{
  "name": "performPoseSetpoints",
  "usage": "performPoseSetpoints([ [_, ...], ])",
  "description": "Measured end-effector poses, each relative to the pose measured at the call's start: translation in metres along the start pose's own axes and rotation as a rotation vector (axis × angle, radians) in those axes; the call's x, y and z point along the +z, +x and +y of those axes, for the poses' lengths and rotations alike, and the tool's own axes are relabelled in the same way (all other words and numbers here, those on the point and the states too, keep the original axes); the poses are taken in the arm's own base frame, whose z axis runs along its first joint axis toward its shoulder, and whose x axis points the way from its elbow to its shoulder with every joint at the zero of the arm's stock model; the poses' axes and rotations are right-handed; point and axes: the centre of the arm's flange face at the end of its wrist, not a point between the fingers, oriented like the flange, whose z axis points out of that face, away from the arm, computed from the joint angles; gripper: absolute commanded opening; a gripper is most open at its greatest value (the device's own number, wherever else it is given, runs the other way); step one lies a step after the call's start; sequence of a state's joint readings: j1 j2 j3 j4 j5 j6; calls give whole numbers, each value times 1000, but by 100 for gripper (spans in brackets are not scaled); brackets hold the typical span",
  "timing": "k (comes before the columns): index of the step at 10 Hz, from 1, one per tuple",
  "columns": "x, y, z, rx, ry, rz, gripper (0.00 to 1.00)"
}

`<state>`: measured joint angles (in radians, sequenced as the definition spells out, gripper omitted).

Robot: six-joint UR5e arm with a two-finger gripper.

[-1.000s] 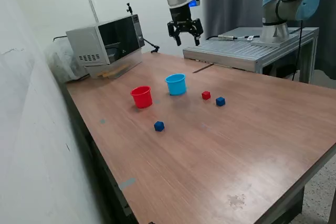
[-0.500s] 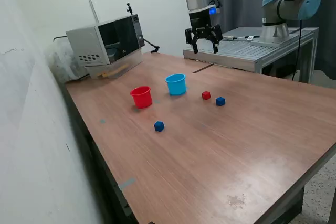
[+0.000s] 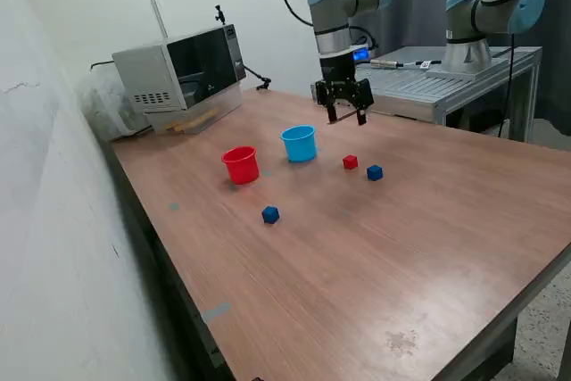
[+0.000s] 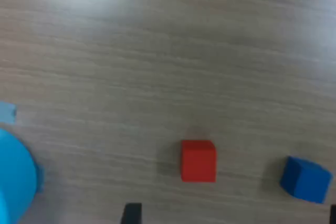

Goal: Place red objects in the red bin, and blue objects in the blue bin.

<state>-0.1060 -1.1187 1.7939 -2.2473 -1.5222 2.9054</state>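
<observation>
Wood-grain table (image 3: 375,256) fills the scene, with a microwave (image 3: 178,73) at its far corner on the exterior view's left and the arm's gripper (image 3: 343,113) hanging above the tabletop with its fingers spread apart and nothing between them. Blue cup (image 3: 299,143) and red cup (image 3: 241,165) stand upright near each other, the red one on the exterior view's left. One red cube (image 3: 350,162) lies just beside a blue cube (image 3: 375,172) on the exterior view's right of the blue cup, below the gripper, while a second blue cube (image 3: 270,214) lies apart, nearer the front edge.
</observation>
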Motion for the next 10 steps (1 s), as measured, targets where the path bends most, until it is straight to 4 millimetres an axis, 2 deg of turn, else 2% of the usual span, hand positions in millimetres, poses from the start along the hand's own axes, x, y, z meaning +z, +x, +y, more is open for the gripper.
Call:
performPoseSetpoints([
  [3, 40, -11, 8, 31, 27, 9, 100],
  [5, 51, -8, 10, 28, 37, 11, 100],
  [10, 75, 15, 11, -8, 55, 13, 100],
])
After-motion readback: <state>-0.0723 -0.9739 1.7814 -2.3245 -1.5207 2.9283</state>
